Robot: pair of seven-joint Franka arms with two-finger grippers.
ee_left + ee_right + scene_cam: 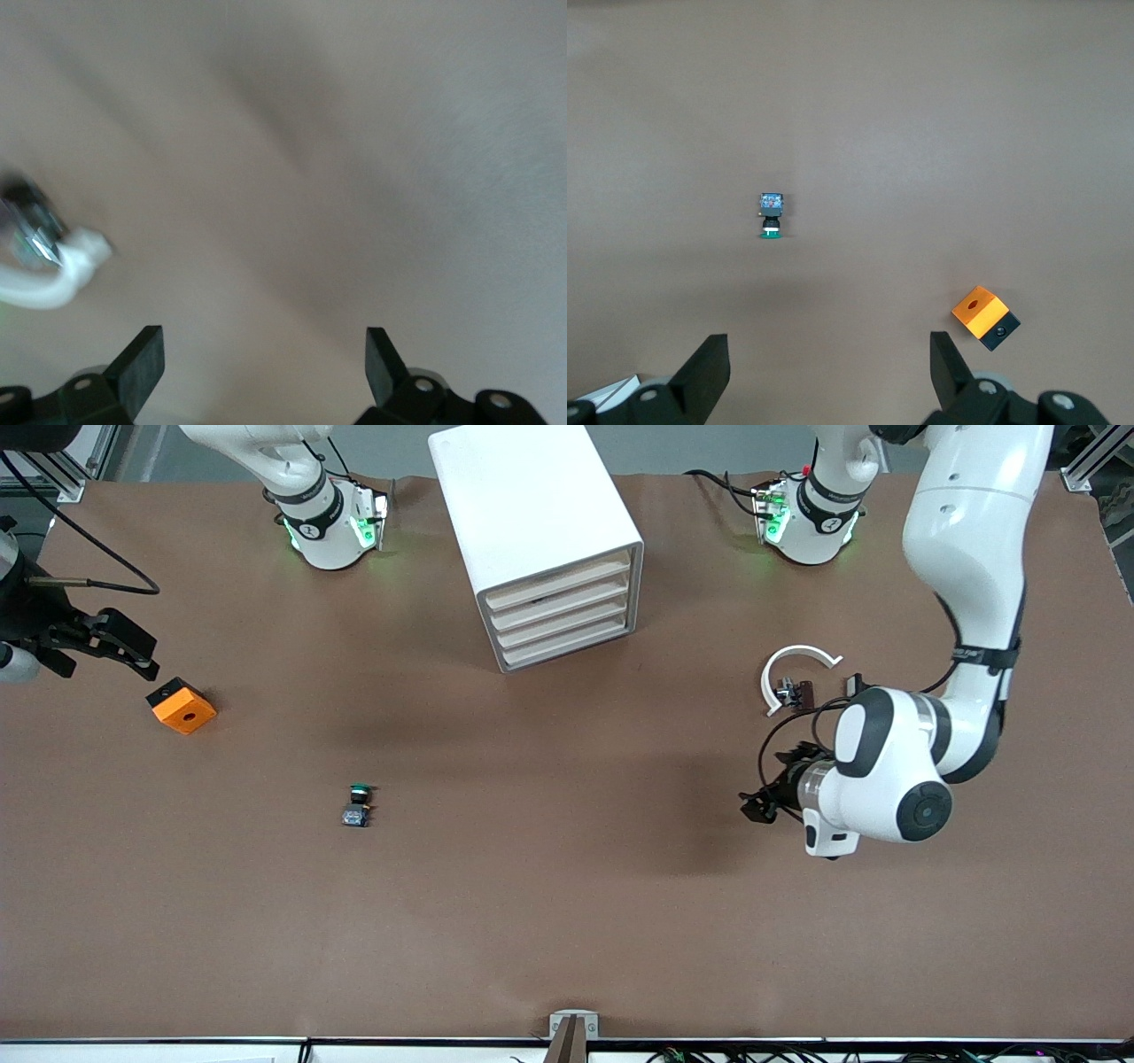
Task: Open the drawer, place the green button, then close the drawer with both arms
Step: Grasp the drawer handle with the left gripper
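Note:
The button point(357, 804), with a green cap and a blue base, lies on its side on the brown table; the right wrist view shows the button point(772, 215) too. The white cabinet point(532, 522) stands between the arms' bases, farther from the front camera, and each drawer point(563, 615) in its stack is shut. My right gripper point(142, 662) hangs open and empty by the orange block at the right arm's end, its fingers point(709, 367) wide apart. My left gripper point(758, 804) is open over bare table at the left arm's end, nothing between its fingers point(142, 363).
An orange block with a hole point(182, 706) sits toward the right arm's end, also seen as the orange block point(982, 314) in the right wrist view. A white open ring with a small dark part point(796, 677) lies beside the left arm's hand; the left wrist view catches that ring point(53, 283).

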